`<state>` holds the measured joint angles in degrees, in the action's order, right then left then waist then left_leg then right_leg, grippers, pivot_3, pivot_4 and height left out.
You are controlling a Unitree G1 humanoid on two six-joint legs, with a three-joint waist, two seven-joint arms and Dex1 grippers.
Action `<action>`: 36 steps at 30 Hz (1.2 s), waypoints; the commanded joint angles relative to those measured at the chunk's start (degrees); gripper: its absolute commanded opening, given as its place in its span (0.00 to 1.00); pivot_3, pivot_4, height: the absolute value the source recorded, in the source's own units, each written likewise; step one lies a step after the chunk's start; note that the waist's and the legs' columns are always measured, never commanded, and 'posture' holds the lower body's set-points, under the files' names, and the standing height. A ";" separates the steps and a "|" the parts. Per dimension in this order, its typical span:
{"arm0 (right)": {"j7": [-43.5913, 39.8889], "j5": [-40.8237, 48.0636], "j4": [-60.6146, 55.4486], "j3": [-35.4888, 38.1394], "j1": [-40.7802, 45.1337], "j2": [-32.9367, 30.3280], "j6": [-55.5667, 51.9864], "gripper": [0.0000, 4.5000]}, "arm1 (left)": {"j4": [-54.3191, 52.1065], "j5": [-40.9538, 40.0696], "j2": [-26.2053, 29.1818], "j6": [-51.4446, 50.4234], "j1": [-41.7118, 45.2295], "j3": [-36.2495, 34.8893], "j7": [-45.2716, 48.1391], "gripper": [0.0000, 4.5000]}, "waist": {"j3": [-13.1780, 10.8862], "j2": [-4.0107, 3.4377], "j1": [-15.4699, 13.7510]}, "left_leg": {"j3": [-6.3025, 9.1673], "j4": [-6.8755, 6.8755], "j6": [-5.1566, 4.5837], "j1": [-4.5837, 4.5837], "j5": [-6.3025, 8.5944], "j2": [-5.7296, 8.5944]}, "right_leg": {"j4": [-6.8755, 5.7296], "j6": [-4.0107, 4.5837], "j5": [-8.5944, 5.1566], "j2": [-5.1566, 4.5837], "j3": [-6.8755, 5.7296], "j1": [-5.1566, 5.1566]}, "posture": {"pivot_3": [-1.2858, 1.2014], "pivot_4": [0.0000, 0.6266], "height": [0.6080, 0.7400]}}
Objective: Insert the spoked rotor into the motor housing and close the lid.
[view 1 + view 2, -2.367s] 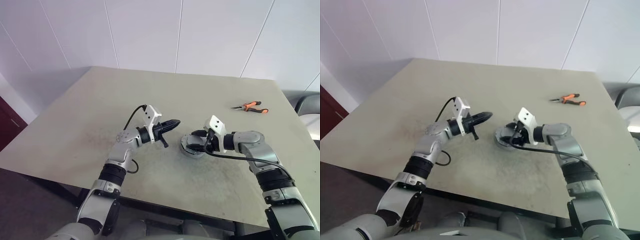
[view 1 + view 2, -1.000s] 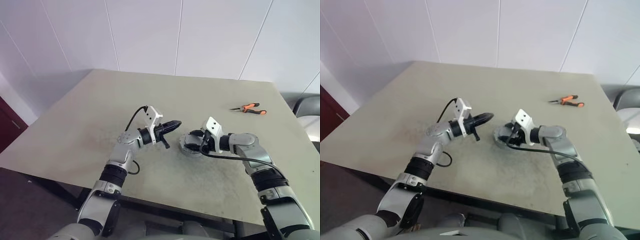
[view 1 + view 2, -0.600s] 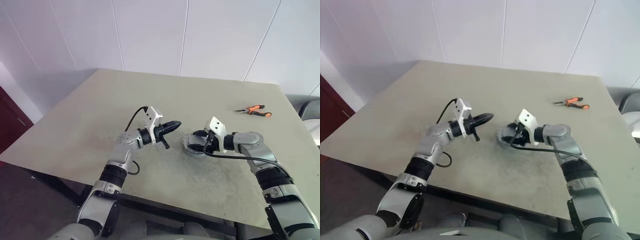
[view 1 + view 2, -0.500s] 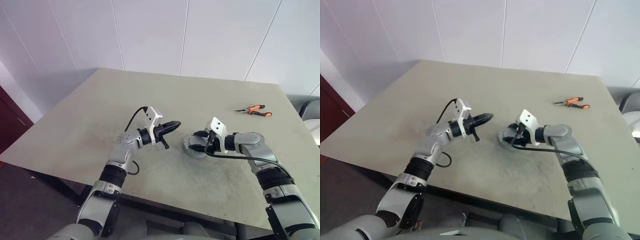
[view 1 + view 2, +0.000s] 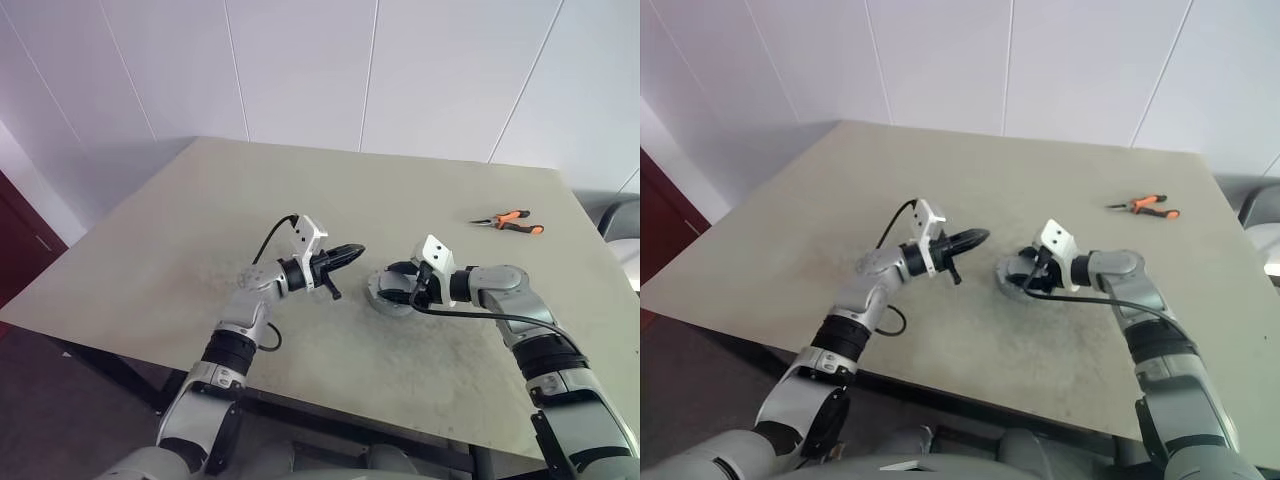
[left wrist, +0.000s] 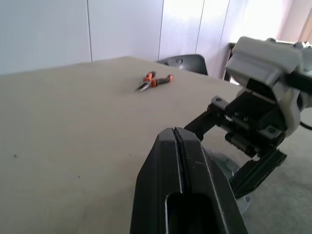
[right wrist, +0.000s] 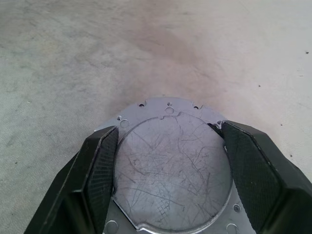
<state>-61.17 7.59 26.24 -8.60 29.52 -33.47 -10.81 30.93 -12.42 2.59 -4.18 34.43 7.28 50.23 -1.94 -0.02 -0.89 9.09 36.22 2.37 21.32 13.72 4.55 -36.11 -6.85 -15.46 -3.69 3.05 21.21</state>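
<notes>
Little has changed: the motor housing [image 7: 171, 168] stays mid-surface [image 5: 200, 220], pale scratched underside up, grasped by the right end effector [image 7: 170, 170]. At its 9 o'clock, the left end effector [image 5: 345, 253] hovers clenched, empty.

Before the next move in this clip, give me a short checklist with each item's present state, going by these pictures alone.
1. Right gripper astride the motor housing, a finger on either side: ok.
2. Housing's opening facing up for the rotor: not ok; the pale flat scratched face shows in the right wrist view.
3. Left gripper shut, nothing between its fingers: ok.
4. Left gripper apart from the housing, to its left: ok.
5. Rotor and lid placed within reach: cannot tell.
6. Pliers lying far off on the table, out of the way: ok.
</notes>
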 commanded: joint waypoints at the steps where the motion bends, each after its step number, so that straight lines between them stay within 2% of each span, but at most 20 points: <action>1: 0.94 -1.46 2.52 0.39 0.24 -0.56 -0.29 0.67 | 4.27 3.41 -0.70 2.83 3.39 2.30 -0.48 0.01 | 0.00 0.00 0.02 | 0.00 0.01 0.00 0.00 0.00 0.04 | 0.00 0.00 0.00 0.00 0.00 0.00 | 0.52 0.00 1.00; 8: 1.09 -1.42 2.61 0.33 -0.09 -0.19 0.21 0.67 | 15.06 11.00 -2.10 10.67 7.79 6.63 -3.24 0.01 | 0.00 0.01 0.12 | -0.01 0.01 0.00 -0.01 0.00 0.08 | 0.00 -0.02 0.00 0.00 0.00 0.00 | 0.52 0.00 1.00; 12: 0.89 -1.76 6.75 0.69 0.08 -0.35 3.27 0.67 | 19.06 13.21 -3.23 13.14 9.50 7.60 -3.70 0.01 | 0.01 0.02 0.08 | 0.00 0.01 0.00 -0.01 0.00 0.07 | -0.01 -0.21 -0.11 0.00 0.00 0.01 | 0.52 0.00 1.00; 17: 0.71 -2.31 13.75 0.65 1.13 -0.05 8.15 0.67 | 26.50 21.02 -2.79 14.17 11.14 11.92 -9.19 0.01 | 0.01 0.09 -0.01 | 0.00 0.07 -0.01 -0.25 -0.01 0.10 | 0.02 -0.23 -0.15 -0.01 -0.01 -0.32 | 0.52 0.00 1.00; 20: 0.78 -2.87 19.01 0.49 2.20 0.30 11.48 0.67 | 27.36 20.89 -3.25 14.22 11.15 12.00 -7.43 0.01 | 0.06 0.04 0.17 | 0.01 0.06 0.18 -0.99 0.13 0.08 | 0.36 0.10 -0.37 -0.03 -0.11 -0.98 | 0.52 0.00 1.00; 27: -0.68 -2.74 34.38 1.63 6.09 -0.08 19.31 0.67 | 26.66 20.29 -3.53 13.74 10.54 11.68 -4.93 0.01 | 0.11 -0.07 0.45 | -0.07 0.21 0.13 -0.87 0.18 -0.09 | 1.26 0.16 -0.40 -0.13 -0.30 -1.62 | 0.52 0.00 1.00; 29: -1.36 -2.54 39.14 2.39 7.08 -0.90 21.53 0.83 | 26.55 20.27 -3.53 13.76 10.53 11.51 -4.80 0.00 | 0.27 -0.42 0.65 | 0.05 0.23 0.03 -0.60 0.24 -0.30 | 2.04 0.17 -0.38 0.01 -0.64 -2.01 | 0.52 0.00 1.00; 31: -1.91 -2.41 43.11 3.62 7.80 -2.14 23.61 0.96 | 26.24 19.92 -3.57 13.59 10.44 11.23 -4.13 0.00 | 0.27 -0.50 0.55 | 0.24 0.03 0.00 0.11 0.26 -0.37 | 2.76 0.17 -0.37 -0.01 -0.85 -1.97 | 0.52 0.00 1.00; 36: -1.17 -2.36 48.00 6.66 10.82 -2.23 24.43 0.98 | 25.33 19.21 -3.56 12.91 10.13 10.77 -2.39 0.00 | 0.20 -0.52 0.07 | -0.09 -0.01 0.00 0.90 0.25 -0.16 | 2.68 0.18 -0.37 -0.20 -0.47 -2.01 | 0.52 0.00 1.00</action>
<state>-65.69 8.12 69.55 -2.69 41.17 -32.62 14.84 57.79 7.26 -0.37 8.67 43.53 18.81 47.41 -1.73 -0.55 -0.81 8.99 36.20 2.37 22.40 13.98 4.41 -33.42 -6.67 -15.83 -3.89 2.58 19.22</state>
